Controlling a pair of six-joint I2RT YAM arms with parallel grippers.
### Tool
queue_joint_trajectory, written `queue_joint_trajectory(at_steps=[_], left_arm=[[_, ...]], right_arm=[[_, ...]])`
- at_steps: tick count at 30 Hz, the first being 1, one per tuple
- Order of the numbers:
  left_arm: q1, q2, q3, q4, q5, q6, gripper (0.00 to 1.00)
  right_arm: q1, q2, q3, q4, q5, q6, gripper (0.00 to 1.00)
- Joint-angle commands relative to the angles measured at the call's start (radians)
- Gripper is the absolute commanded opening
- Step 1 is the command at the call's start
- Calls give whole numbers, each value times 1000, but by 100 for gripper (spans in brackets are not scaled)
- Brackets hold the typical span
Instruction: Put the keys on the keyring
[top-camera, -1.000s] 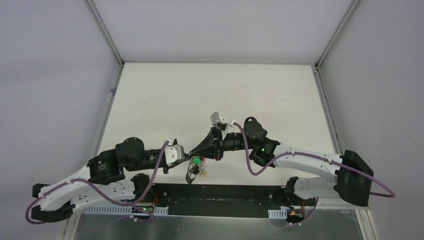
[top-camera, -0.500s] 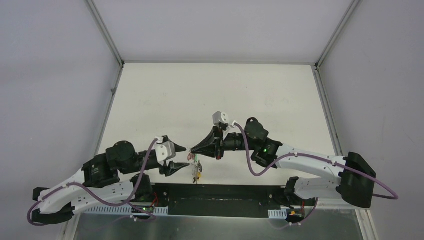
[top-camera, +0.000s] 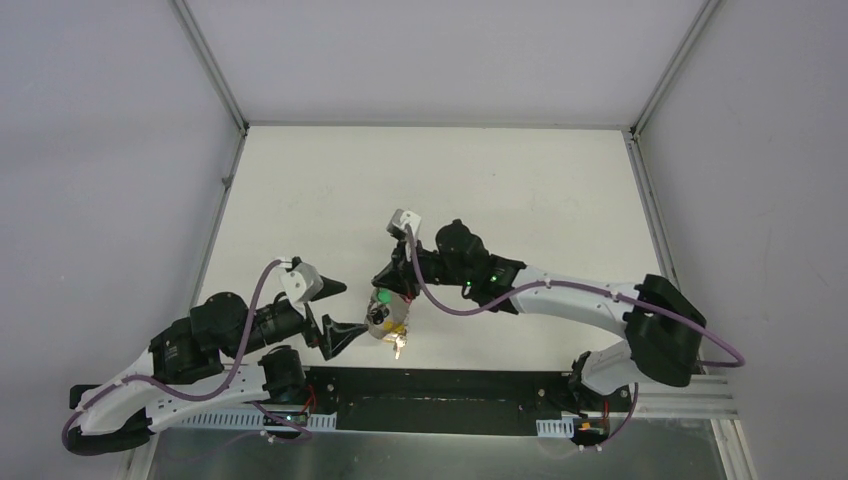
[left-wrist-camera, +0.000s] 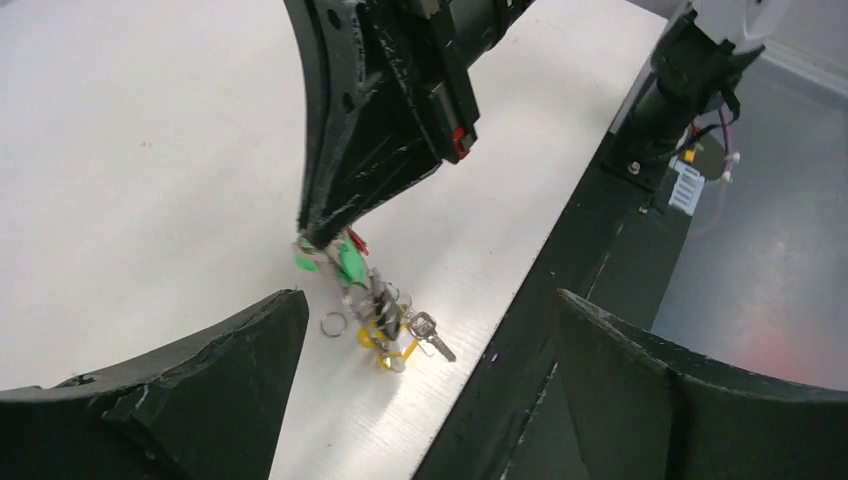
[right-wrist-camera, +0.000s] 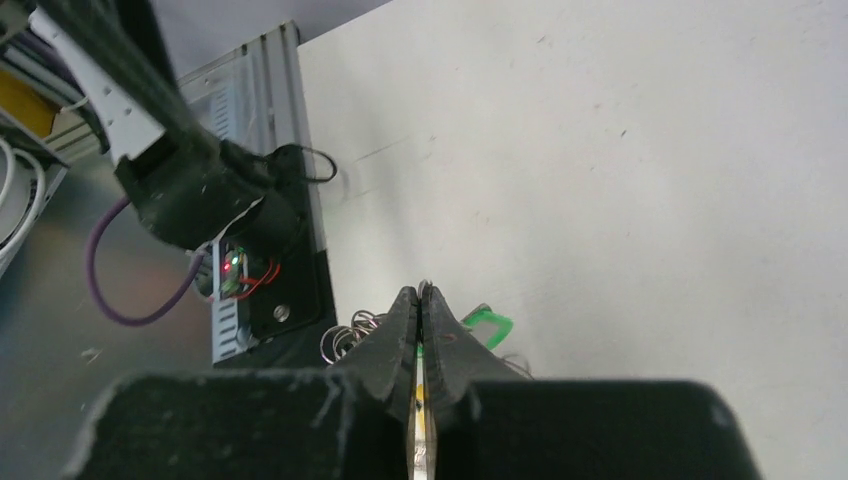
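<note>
bright even light, faint shadows — wrist-view foregrounds soft, blurred

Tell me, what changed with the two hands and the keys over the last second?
The left hand opened, let go of the keyring and drew back to its own left. The right arm shifted leftward. Unchanged: the right hand stays shut on the keyring, near the front edge of the table.

White table, matte, faint scuffs. Plain pale grey walls: left wall, back wall, right wall. Metal strips rise from both back corners. Black rail along near edge; grey metal sheet below it. Light soft, even.
</note>
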Motion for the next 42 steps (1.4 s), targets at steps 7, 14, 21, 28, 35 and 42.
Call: queue_joint_trajectory(at_steps=[7,14,21,28,35,42], left_arm=[[-6,59,17,-69,-208,-298,99],[-7,159,0,-100,-286,-468,99],[0,431,49,-22,-245,-384,99],[361,663,95,68,151,-313,99],[687,845,93,155,393,-235,99],[893,888,-11,362,309,-130,99]], right_arm=[[-76,268,267,-34,-40,16,3],[-126,298,296,-23,15,7,53],[-241,197,203,-24,17,-4,78],[-412,-13,-29,-46,27,1,91],[-593,-298,-256,-173,65,-14,100],[-739,-524,-371,-344,150,-102,100]])
